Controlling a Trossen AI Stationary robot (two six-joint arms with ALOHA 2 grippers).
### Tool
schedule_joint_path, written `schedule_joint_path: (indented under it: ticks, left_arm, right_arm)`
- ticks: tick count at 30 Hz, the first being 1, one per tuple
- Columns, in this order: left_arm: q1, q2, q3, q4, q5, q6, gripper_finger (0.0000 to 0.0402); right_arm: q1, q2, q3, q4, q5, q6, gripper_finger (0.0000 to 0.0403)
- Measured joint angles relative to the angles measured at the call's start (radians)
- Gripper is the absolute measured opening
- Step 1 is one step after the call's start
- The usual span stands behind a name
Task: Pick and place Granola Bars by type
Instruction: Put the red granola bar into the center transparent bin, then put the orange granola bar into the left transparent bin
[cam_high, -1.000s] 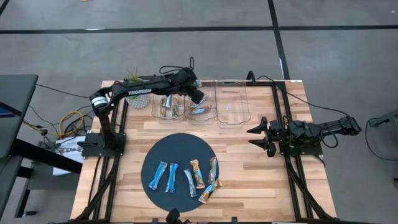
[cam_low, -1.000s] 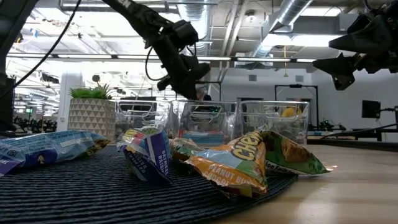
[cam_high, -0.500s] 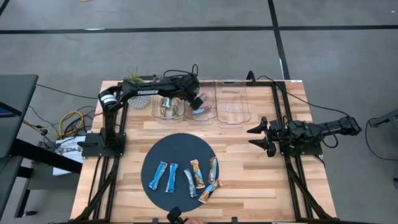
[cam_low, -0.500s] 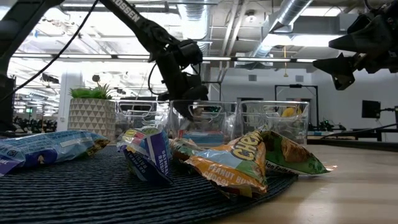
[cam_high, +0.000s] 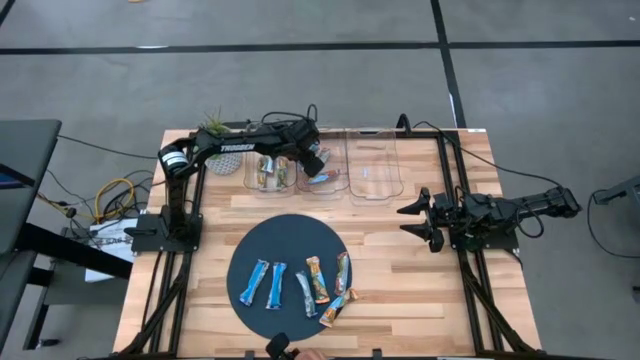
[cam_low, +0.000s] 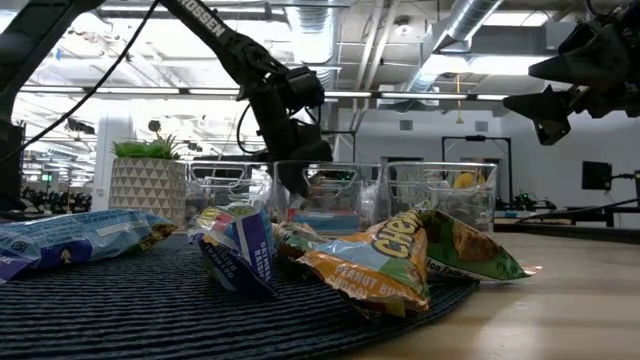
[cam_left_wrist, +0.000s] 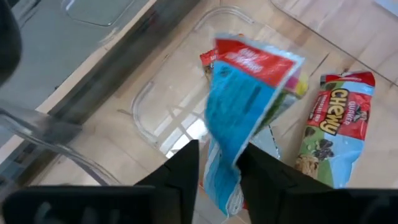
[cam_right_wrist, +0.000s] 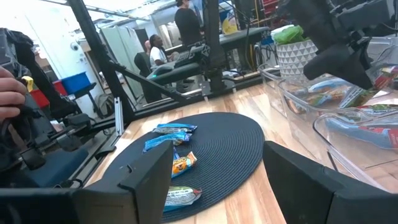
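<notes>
Several granola bars, blue ones (cam_high: 265, 284) and tan ones (cam_high: 330, 285), lie flat on a dark round mat (cam_high: 290, 235) at the table's near middle. Three clear bins stand in a row at the far edge. The left bin (cam_high: 250, 172) holds tan bars, and the middle bin (cam_high: 338, 178) holds a blue bar (cam_high: 320, 181) and a Chewy bar (cam_left_wrist: 333, 127). My left gripper (cam_high: 318, 160) is low over the middle bin, opening to release a blue, red-ended bar (cam_left_wrist: 245, 93). My right gripper (cam_high: 404, 220) waits open over the table's right side. My left gripper is releasing the blue bar between its two fingers (cam_left_wrist: 183, 168) on its blue part (cam_left_wrist: 222, 158), near one end. The fingers slant down from above into the middle bin. The bar sticks out past the fingertips, its red end (cam_left_wrist: 258, 59) over the bin floor; whether it touches there, I cannot tell.
A potted plant (cam_high: 215, 148) stands left of the bins at the far edge. The right bin (cam_high: 373, 168) lies between the middle bin and my right arm. Bare wood (cam_high: 400, 300) shows to the right of the mat. People stand in the room beyond the table.
My left gripper has come down from above the bins to the middle bin's rim, shifting slightly toward the table's near edge, with the bar still between its fingers. Most of that drop came early; since then it has hardly moved.
</notes>
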Motion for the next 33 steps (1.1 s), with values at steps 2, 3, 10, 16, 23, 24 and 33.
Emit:
schedule_joint_path:
  ticks: [2, 3, 10, 16, 23, 24, 33]
  left_arm:
    - [-0.001, 0.000, 0.000, 0.000, 0.000, 0.000, 0.0120]
    - [-0.001, 0.000, 0.000, 0.000, -0.001, 0.000, 0.0128]
    - [0.001, 0.000, 0.000, 0.019, -0.017, 0.000, 0.0168]
    - [0.006, -0.017, 0.052, 0.012, -0.042, 0.000, 0.0181]
    - [-0.041, -0.065, 0.135, -0.007, 0.003, 0.000, 0.0181]
    - [-0.058, -0.076, 0.142, -0.008, 0.008, 0.007, 0.0181]
    - [-0.277, -0.164, 0.179, -0.112, 0.076, 0.298, 0.0181]
  right_arm:
    - [0.000, 0.000, 0.000, 0.000, 0.000, 0.000, 0.0244]
    - [0.000, 0.000, 0.000, 0.000, 0.000, 0.000, 0.0244]
    - [0.000, 0.000, 0.000, 0.000, -0.001, 0.000, 0.0244]
    - [0.000, 0.000, 0.000, 0.000, -0.001, 0.000, 0.0244]
    - [0.000, 0.000, 0.000, 0.000, -0.002, 0.000, 0.0244]
    - [0.000, 0.000, 0.000, 0.000, -0.001, 0.000, 0.0244]
    - [0.000, 0.000, 0.000, 0.000, -0.001, 0.000, 0.0244]
